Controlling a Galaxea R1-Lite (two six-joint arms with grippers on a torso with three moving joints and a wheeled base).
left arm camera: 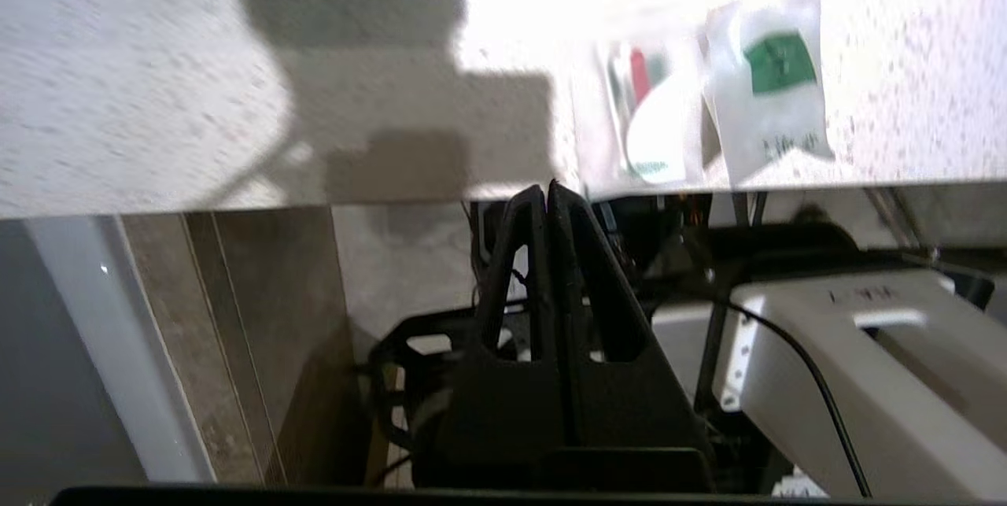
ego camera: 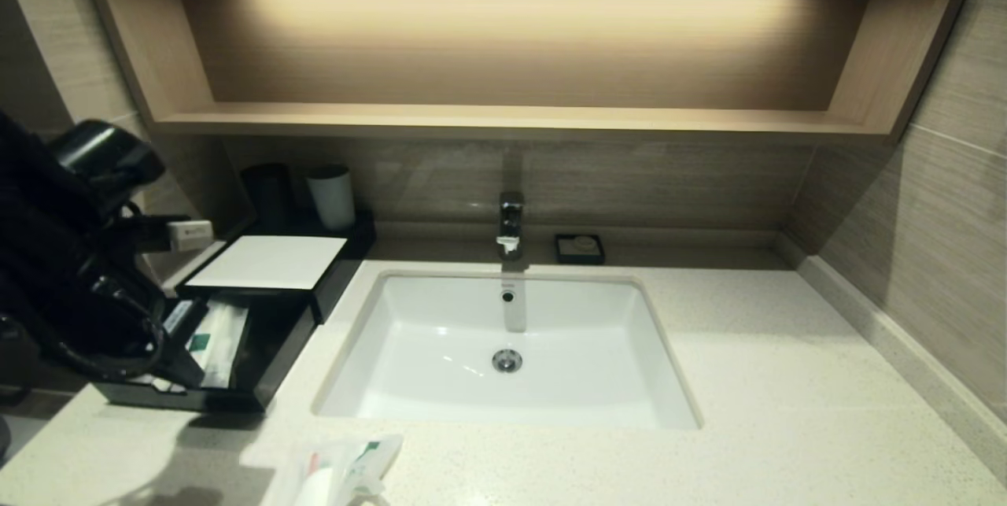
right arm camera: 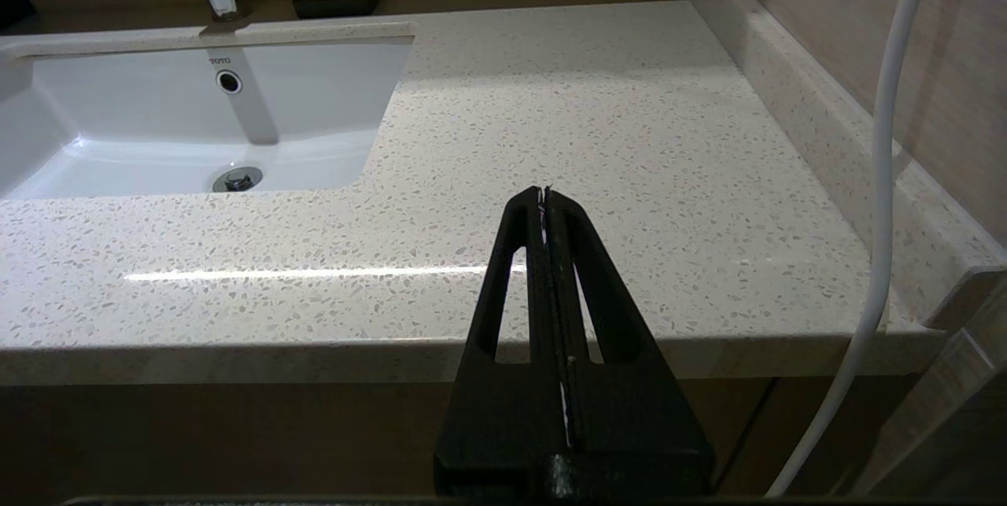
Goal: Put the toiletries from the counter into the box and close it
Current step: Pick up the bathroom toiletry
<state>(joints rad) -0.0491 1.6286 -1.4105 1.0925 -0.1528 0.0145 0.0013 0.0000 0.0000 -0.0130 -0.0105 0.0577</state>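
The black box [ego camera: 315,293] with a white top panel stands at the counter's [ego camera: 787,411] back left, its drawer [ego camera: 267,380] pulled open. Several whitish packets [ego camera: 222,337] with green labels lie in the drawer. Two more packets [ego camera: 346,465] lie at the counter's front edge; in the left wrist view one has green-red print [left arm camera: 653,116] and the other a green label [left arm camera: 775,81]. My left arm [ego camera: 79,278] reaches over the drawer's left side. Its gripper [left arm camera: 548,190] is shut and empty. My right gripper [right arm camera: 544,190] is shut and empty above the counter's front edge, right of the sink [right arm camera: 157,144].
The white sink [ego camera: 629,380] sits mid-counter with a faucet [ego camera: 510,223] behind it. A small black soap dish [ego camera: 580,248] is at the back. A black cup [ego camera: 270,195] and a white cup [ego camera: 332,197] stand behind the box. A wooden shelf [ego camera: 511,119] hangs above.
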